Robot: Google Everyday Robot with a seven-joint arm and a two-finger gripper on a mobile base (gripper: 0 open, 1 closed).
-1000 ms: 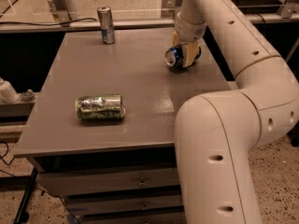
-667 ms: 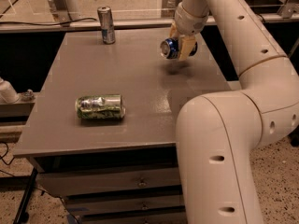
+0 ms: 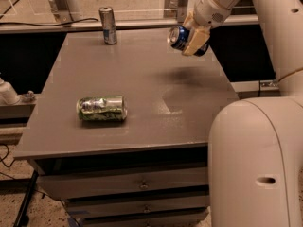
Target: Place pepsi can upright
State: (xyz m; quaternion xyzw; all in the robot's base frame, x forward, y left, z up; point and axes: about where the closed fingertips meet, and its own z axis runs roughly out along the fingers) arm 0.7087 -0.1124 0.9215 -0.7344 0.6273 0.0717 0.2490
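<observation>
The pepsi can [image 3: 179,37] is dark blue with a silver rim. It is held in the air above the far right part of the grey table [image 3: 142,89], lying tilted with its silver end facing left. My gripper [image 3: 191,38] is shut on it, its tan fingers [image 3: 195,40] wrapped around the can's body. The can's shadow falls on the table below it.
A green-and-silver can [image 3: 102,108] lies on its side at the table's front left. A slim silver can [image 3: 108,25] stands upright at the back left edge. My large white arm [image 3: 258,160] fills the right foreground. Drawers sit below the tabletop.
My gripper has lifted the pepsi can off the table and carried it up. The other two cans have not moved.
</observation>
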